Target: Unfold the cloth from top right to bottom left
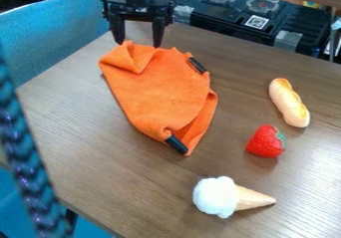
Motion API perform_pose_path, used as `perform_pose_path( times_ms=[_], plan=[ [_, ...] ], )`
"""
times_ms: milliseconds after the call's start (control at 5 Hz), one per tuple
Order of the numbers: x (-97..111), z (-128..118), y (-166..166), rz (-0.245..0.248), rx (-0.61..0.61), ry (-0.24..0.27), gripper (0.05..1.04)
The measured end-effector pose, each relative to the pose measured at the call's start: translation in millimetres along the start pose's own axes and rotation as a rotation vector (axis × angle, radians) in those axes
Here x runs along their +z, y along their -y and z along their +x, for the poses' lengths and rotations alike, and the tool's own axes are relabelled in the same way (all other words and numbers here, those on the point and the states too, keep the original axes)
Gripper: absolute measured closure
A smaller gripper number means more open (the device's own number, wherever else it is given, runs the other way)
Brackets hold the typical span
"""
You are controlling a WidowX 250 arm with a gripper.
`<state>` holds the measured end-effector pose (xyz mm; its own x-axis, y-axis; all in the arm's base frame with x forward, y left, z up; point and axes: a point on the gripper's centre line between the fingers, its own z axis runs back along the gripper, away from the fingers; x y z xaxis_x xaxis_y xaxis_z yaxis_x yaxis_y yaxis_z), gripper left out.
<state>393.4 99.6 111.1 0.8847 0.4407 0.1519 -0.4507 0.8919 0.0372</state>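
My gripper (138,46) is open above the upper edge of the folded orange cloth (160,87). I judge this the pre-grasp step: next, pinch only the top-right layer, then draw it down-left. The yellowish bread-shaped toy (289,102), red toy strawberry (265,142) and white-topped toy ice-cream cone (230,197), to the right of the cloth, shouldn't obstruct that.

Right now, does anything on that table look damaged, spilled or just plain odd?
Nothing looks spilled or broken. The orange cloth is askew: its upper-left corner is folded over and its lower end bunches by a black strip, so it isn't flat. The ice cream cone lies on its side, but looks like a toy.
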Motion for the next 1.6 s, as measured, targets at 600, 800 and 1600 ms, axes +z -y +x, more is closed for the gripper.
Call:
perform_pose_path(
  times_ms=[600,800,1600],
  plan=[
    [-26,-3,21,-0.025,0.060,0.018,0.084],
    [-28,-4,31,-0.009,0.111,0.047,0.084],
    [-11,16,81,0.070,0.371,0.236,0.084]
  ],
)
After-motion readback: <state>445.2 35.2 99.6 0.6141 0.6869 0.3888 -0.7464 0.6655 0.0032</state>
